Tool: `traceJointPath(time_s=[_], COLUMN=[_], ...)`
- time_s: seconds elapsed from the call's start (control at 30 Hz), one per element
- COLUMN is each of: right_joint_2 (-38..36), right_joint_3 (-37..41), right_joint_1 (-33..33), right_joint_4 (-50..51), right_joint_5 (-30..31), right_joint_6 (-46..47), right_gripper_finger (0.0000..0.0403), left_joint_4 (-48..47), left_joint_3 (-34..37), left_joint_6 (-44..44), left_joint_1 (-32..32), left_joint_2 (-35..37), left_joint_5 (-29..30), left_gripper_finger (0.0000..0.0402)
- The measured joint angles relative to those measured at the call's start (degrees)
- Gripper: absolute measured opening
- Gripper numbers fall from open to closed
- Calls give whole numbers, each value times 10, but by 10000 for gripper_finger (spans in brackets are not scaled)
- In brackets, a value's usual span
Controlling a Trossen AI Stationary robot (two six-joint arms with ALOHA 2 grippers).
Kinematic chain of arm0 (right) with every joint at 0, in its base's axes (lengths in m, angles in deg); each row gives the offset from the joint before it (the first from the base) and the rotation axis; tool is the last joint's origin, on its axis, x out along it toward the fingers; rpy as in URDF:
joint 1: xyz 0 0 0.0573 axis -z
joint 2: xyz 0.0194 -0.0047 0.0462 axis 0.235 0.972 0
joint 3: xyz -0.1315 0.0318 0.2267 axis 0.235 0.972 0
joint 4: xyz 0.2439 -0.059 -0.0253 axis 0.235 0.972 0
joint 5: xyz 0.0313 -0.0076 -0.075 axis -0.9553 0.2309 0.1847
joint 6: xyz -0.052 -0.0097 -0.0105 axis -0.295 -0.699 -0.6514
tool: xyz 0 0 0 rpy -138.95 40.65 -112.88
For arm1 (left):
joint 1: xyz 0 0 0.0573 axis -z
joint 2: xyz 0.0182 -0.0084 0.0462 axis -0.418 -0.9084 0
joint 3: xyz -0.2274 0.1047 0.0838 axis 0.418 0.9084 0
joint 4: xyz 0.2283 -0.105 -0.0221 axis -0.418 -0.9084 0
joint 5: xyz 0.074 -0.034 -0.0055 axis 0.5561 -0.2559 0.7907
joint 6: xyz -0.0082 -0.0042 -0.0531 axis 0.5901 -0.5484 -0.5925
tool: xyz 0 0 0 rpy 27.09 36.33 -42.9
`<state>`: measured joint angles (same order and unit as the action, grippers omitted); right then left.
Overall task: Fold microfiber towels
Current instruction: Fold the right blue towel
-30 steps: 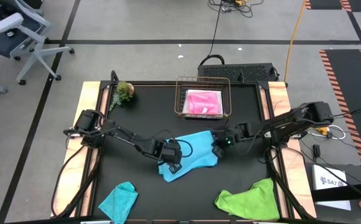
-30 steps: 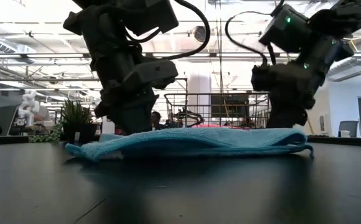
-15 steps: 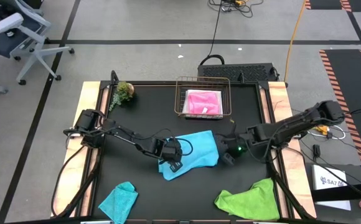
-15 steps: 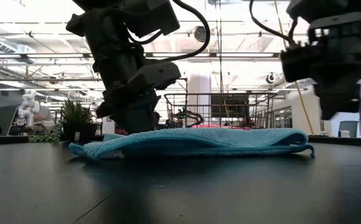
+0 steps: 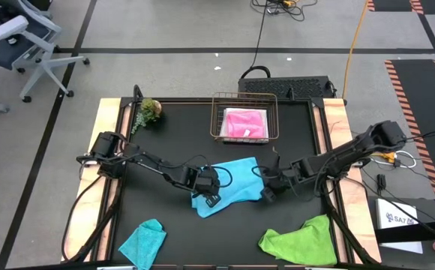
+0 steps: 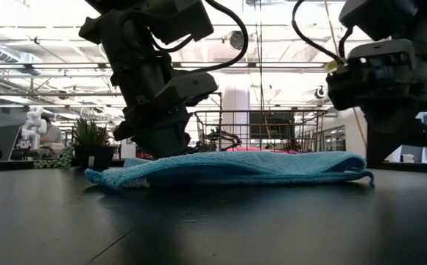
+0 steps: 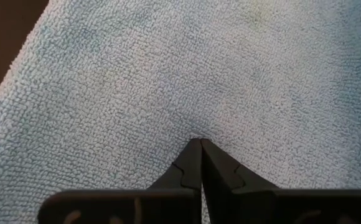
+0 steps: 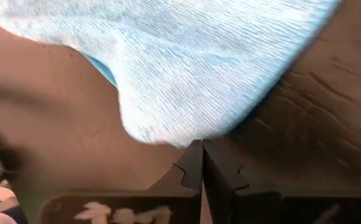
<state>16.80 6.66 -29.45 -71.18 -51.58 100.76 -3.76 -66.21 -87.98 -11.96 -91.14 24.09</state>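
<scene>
Flat, sky blue towel [image 5: 227,187] — long axis left-to-right.

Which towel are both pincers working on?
The sky blue towel at table centre: left pincer pressed shut on it, right pincer shut at its edge. The pink, teal and green towels lie untouched.

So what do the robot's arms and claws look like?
Both arms are dark, thin and jointed, with black cables looping along them. The left gripper and right gripper each have two black fingers that taper to points, with a stepped notch on the side.
</scene>
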Motion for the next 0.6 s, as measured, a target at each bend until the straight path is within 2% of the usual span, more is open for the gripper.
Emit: traceJointPath(time_s=[0.2,0.6], right_joint_2=[34,36], right_joint_3=[0,0], right_joint_1=[1,1], right_joint_4=[-76,-223], right_joint_5=[0,12], right_joint_6=[7,6], right_gripper_finger=[0,0], left_joint_4=[4,4], left_joint_3=[0,0], left_joint_6=[-4,-4], left_joint_1=[0,0], left_joint_2=[0,0], left_joint_5=[0,0], left_gripper_finger=[8,3])
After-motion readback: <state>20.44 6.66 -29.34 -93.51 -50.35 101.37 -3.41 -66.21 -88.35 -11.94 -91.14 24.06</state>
